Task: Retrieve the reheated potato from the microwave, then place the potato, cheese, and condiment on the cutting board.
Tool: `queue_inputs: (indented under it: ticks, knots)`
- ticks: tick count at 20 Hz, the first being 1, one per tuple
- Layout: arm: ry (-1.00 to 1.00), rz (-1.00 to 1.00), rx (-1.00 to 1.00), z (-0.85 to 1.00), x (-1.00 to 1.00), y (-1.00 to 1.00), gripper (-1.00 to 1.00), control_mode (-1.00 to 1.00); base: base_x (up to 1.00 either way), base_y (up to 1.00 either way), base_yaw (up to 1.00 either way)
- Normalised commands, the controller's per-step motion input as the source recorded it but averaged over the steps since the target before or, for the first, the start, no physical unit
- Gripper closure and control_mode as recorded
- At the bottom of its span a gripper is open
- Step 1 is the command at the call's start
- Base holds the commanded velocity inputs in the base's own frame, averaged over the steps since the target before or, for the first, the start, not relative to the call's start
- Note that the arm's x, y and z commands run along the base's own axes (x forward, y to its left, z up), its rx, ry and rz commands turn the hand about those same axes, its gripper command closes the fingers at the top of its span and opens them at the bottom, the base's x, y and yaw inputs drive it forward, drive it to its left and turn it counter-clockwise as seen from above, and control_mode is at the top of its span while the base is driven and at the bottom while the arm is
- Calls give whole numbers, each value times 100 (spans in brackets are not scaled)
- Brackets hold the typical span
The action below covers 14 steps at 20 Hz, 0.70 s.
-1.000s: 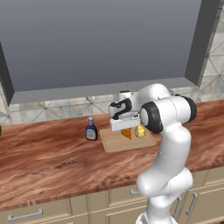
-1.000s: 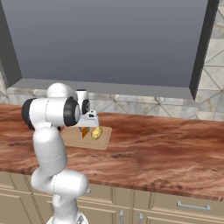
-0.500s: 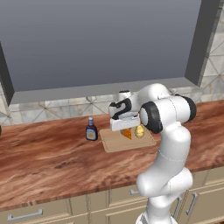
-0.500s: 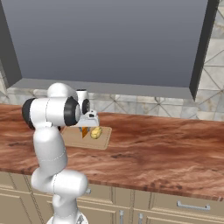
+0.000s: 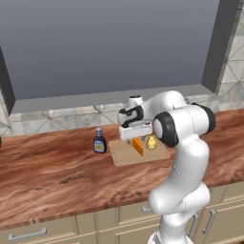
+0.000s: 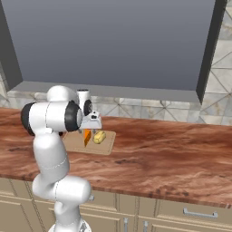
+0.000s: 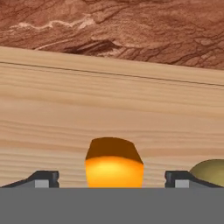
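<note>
The light tan cutting board (image 5: 125,155) (image 6: 104,147) (image 7: 109,100) lies on the reddish wood counter. On it an orange cheese wedge (image 5: 138,146) (image 6: 87,137) (image 7: 113,164) stands on end, with the yellowish potato (image 5: 151,142) (image 6: 99,136) (image 7: 210,170) just beside it. My gripper (image 5: 136,138) (image 6: 90,128) (image 7: 111,179) hovers right over the cheese, open, with its fingertips (image 7: 43,178) well apart on either side and clear of the wedge. The dark condiment bottle (image 5: 99,141) stands on the counter left of the board. The microwave is out of view.
A large dark window (image 5: 109,43) with a grey sill runs behind the counter above a tiled backsplash. Bare counter (image 6: 172,149) stretches to the right of the board and in front of it. Cabinet drawers (image 5: 28,233) sit below the counter edge.
The jaws have opened and let go of the cheese, which now stands on the board. The arm has hardly moved.
</note>
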Motion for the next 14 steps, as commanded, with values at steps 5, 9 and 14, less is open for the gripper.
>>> queue_inputs:
  ticks: [5, 9, 14]
  knots:
    - [-9, 0, 0, 40, -2, 20, -100, -100, 0, 0, 0]
    - [-9, 0, 0, 34, -25, 32, -100, -100, 0, 0, 0]
    - [-4, 0, 0, 28, -23, 44, -100, -100, 0, 0, 0]
